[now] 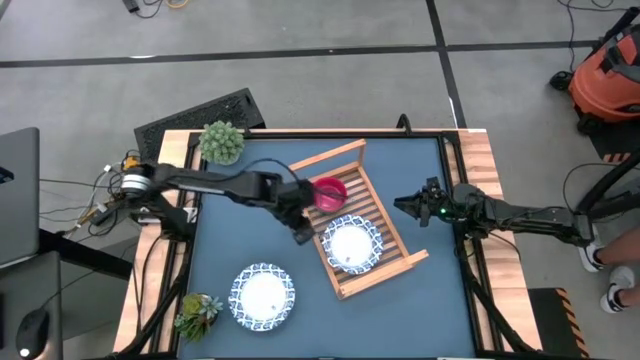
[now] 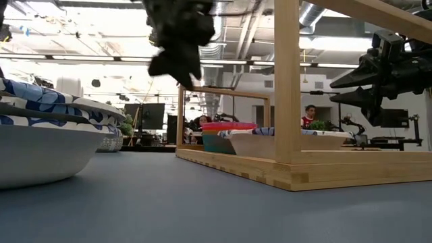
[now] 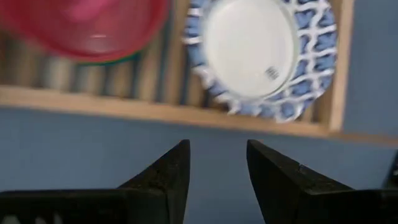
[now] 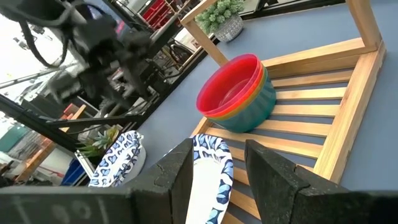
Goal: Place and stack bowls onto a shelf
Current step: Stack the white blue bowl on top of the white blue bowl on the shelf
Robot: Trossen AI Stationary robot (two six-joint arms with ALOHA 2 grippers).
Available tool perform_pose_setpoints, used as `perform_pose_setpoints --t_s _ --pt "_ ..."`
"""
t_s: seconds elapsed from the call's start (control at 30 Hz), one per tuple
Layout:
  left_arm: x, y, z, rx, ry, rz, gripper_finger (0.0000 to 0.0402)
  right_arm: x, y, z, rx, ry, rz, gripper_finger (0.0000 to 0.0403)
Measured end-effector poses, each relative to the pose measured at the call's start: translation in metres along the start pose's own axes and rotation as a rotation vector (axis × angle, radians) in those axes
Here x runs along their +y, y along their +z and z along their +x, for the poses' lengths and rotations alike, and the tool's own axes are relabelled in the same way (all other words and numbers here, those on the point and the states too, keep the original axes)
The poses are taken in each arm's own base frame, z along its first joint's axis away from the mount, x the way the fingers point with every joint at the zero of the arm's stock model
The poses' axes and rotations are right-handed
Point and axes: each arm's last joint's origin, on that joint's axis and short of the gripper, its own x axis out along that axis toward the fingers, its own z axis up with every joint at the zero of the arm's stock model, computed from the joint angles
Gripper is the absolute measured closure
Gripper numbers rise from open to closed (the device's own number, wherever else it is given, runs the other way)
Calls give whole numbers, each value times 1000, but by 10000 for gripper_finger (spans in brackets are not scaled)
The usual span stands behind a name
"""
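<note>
Wooden shelf holds stacked bowls at 11 o'clock, one white dish centrally; right wrist view clearly reveals stacking; left gripper and right gripper parted, empty.

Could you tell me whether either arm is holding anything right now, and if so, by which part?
Nothing is held. The left hand is open and empty beside the shelf; the right hand is open off the shelf's other side.

I see a round potted plant at the table's far left corner, a spiky succulent at the near left, a laptop beside the table, and an orange vacuum on the floor.
</note>
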Motion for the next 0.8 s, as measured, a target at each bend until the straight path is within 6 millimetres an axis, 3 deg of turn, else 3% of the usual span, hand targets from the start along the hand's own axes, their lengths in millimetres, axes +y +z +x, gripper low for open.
perform_pose_setpoints --t_s 0.2,0.37,0.53,0.8 --pt "5 -27 -62 13 140 41 260 0 0 0 0 -1 1 232" --pt "-10 -61 -93 32 154 68 260 0 0 0 4 -4 1 232" --pt "-31 -105 -94 36 121 33 260 0 0 0 4 -4 9 232" --pt "-42 -173 -66 91 145 -174 260 0 0 0 2 -6 11 232"
